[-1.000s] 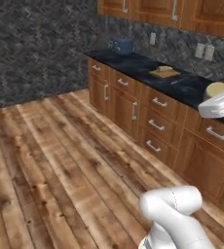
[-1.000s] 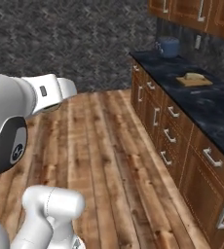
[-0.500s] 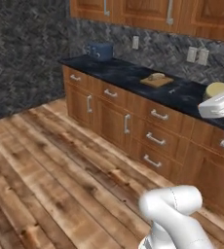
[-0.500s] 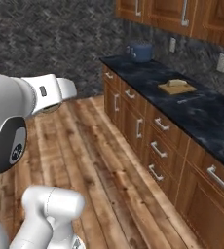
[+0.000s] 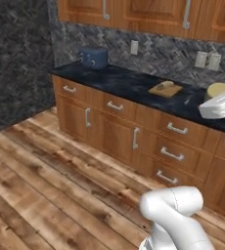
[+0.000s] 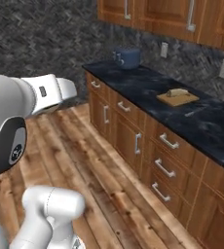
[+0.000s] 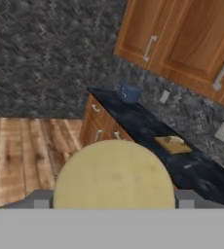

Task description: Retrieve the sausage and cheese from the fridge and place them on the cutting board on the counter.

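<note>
The jaws clamp the cheese (image 7: 114,175). The cutting board (image 6: 177,97) lies mid-desk (image 6: 133,85) near the wall edge, a small piece on it; mostly bare desk surrounds it, wood floor (image 5: 41,185) open.

Counter (image 6: 148,90) black, white-veined — cutting board (image 6: 177,97) light brown — cheese (image 7: 114,176) pale yellow.

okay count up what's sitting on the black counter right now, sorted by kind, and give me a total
Blue toaster: 1
Wooden cutting board: 1
Tan roll-shaped piece on the board: 1
Small grey utensil: 1
Total on the counter: 4
Apart from these, the pale yellow cheese sits in the hand, not on the counter.
</note>
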Robot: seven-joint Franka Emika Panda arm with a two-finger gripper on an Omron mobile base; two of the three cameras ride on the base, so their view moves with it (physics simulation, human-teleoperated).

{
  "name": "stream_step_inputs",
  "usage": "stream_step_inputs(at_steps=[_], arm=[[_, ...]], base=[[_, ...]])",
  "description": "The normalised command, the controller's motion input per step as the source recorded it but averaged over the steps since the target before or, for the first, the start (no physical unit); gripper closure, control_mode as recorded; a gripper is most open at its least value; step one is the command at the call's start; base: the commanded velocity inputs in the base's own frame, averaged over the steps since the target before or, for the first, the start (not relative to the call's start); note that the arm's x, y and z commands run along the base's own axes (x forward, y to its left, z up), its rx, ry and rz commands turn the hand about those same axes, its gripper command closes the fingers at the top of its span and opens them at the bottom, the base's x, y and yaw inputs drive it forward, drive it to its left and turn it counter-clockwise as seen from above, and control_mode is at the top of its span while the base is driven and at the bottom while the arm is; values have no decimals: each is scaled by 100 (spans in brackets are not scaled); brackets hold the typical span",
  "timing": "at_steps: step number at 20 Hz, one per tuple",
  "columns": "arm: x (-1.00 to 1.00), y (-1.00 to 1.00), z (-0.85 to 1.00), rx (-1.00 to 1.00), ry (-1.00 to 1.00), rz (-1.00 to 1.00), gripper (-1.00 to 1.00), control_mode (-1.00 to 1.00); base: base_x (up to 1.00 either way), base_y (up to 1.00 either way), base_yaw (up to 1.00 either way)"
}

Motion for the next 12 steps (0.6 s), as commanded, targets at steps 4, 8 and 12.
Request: stream_step_inputs(at_steps=[4,8,12], arm=[[0,0,0,0,0,0,100,100],[0,0,0,0,0,0,100,100],[0,0,0,0,0,0,100,100]], base=[[100,75,-36],[99,77,-65],[76,66,-76]])
